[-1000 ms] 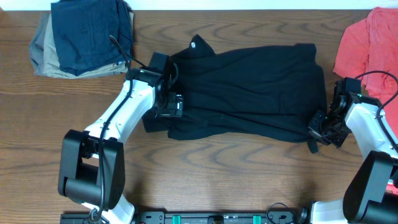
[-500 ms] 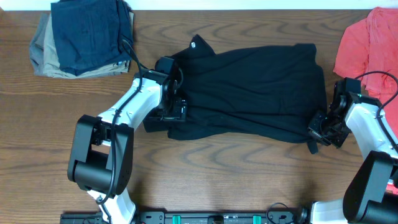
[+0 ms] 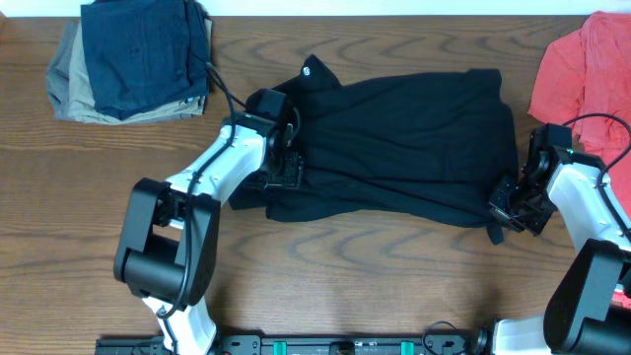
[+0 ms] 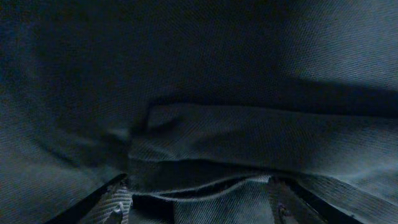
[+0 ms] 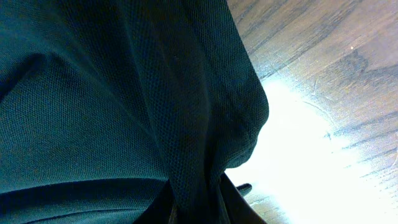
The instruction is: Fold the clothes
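The black shirt point(image 3: 404, 138) lies spread across the middle of the table, with a small white logo mark point(image 3: 307, 70) at its upper left. My left gripper point(image 3: 284, 176) rests on the shirt's left part. In the left wrist view its fingers point(image 4: 198, 208) stand wide apart with a fold of the black fabric point(image 4: 205, 74) between them. My right gripper point(image 3: 505, 209) is at the shirt's lower right corner. In the right wrist view it point(image 5: 196, 205) is shut on a bunched pinch of the fabric point(image 5: 112, 93).
A stack of folded navy point(image 3: 138, 54) and khaki point(image 3: 69, 89) garments sits at the back left. A coral-red shirt point(image 3: 582, 69) lies at the back right edge. Bare wooden table point(image 3: 345, 276) shows in front of the black shirt.
My left gripper has moved a little to the right over the shirt's left part, and the arm behind it has swung in. The right arm has not moved.
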`<move>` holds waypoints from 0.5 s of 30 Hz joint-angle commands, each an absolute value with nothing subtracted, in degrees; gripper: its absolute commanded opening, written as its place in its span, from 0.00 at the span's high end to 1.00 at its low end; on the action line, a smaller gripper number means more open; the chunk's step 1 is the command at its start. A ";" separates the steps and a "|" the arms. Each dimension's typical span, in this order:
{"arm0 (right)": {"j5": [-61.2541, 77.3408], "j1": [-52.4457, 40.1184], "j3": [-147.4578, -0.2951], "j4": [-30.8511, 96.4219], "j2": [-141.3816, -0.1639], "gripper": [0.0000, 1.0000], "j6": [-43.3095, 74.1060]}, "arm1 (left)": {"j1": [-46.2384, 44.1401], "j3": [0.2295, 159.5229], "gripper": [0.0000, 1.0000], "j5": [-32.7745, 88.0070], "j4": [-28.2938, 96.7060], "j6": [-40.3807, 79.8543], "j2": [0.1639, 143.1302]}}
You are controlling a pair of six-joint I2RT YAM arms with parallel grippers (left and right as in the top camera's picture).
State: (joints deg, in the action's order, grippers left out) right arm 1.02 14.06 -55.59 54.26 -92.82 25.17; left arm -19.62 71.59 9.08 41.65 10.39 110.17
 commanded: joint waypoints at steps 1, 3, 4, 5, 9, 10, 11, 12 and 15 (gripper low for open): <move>-0.21 14.50 -56.47 54.57 -91.72 0.85 24.58 | -19.49 71.46 0.30 9.89 41.28 9.45 111.24; -0.21 14.50 -56.47 54.63 -91.72 0.85 24.58 | -19.49 71.46 0.37 9.89 41.04 9.45 111.24; -0.21 14.50 -56.47 54.63 -91.72 0.85 24.58 | -19.49 71.46 0.44 9.87 40.99 9.45 111.24; -0.21 14.50 -56.47 54.63 -91.72 0.85 24.58 | -19.49 71.48 0.51 9.87 40.97 9.45 111.24; -0.21 14.50 -56.47 54.68 -91.72 0.85 24.58 | -19.46 71.48 0.92 9.82 40.42 9.43 111.22; -0.21 14.50 -56.47 54.68 -91.72 0.84 24.58 | -19.46 71.48 0.94 9.80 40.38 9.45 111.11; -0.21 14.50 -56.47 54.70 -91.72 0.84 24.58 | -19.42 71.48 0.94 9.80 40.38 9.45 110.96; -0.21 14.50 -56.47 54.70 -91.72 0.83 24.56 | -19.42 71.48 0.94 9.80 40.40 9.45 110.72; -0.21 14.50 -56.47 54.70 -91.72 0.79 24.56 | -19.42 71.59 0.94 9.80 40.84 9.47 108.99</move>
